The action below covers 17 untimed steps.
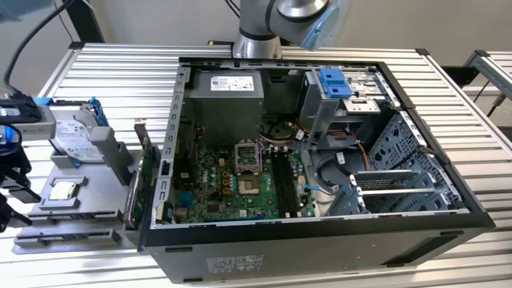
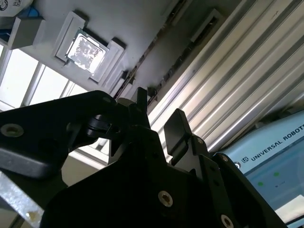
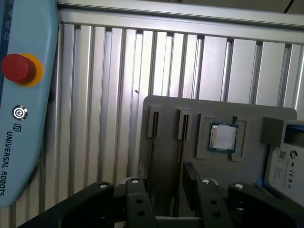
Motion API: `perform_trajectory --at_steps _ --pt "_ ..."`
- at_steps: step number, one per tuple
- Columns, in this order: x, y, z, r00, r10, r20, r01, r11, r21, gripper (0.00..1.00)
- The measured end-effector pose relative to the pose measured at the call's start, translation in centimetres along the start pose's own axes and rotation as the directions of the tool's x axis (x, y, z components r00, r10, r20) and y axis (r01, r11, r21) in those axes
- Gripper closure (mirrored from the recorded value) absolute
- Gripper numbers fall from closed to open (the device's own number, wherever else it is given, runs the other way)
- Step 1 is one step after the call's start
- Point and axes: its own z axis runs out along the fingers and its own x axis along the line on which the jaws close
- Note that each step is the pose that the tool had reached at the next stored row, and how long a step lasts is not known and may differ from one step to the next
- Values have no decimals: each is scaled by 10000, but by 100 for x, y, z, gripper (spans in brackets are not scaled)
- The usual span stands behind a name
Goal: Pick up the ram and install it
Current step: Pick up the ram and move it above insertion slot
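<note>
Jaws hung spread and empty over the gray tray (image 3: 166,107) on the desk (image 3: 104,71), at the exterior view's left of the computer case (image 1: 320,252). The ram (image 3: 152,149) seemed to be the thin dark strip on edge in a tray slot, probably stood that way for side pinching.

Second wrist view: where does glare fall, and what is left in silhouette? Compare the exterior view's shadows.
In the second wrist view, the processor chip and the ribbed table glare white while the gripper is a dark silhouette; in the exterior view, the computer case interior lies in shadow.
</note>
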Motion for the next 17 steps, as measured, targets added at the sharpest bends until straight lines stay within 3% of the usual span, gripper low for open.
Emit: perform_trajectory --at_steps 17 --pt "20 1 309 10000 -4 0 4 10000 0 0"
